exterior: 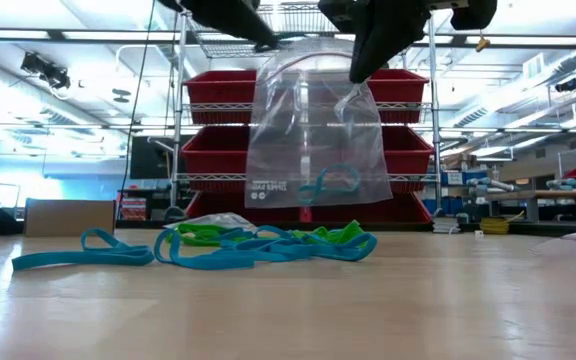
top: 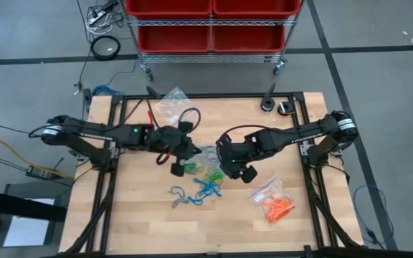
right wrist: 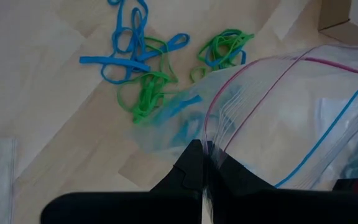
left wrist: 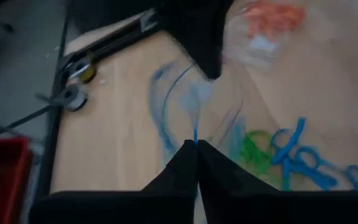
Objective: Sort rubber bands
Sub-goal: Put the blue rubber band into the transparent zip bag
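Both claws hold one clear zip bag up off the desk, mid-desk. Left claw is pinched closed on the bag's rim, right claw is clamped on the opposite rim near the zip line. At least one blue band sits inside the bag.

Loose blue bands and green bands lie on the desk under the bag and toward 6 o'clock of it. The orange bands are in a separate bag at about 4 o'clock.

Progress estimate: orange looks sorted, blue barely started, green untouched. Most of the loose pile is left.
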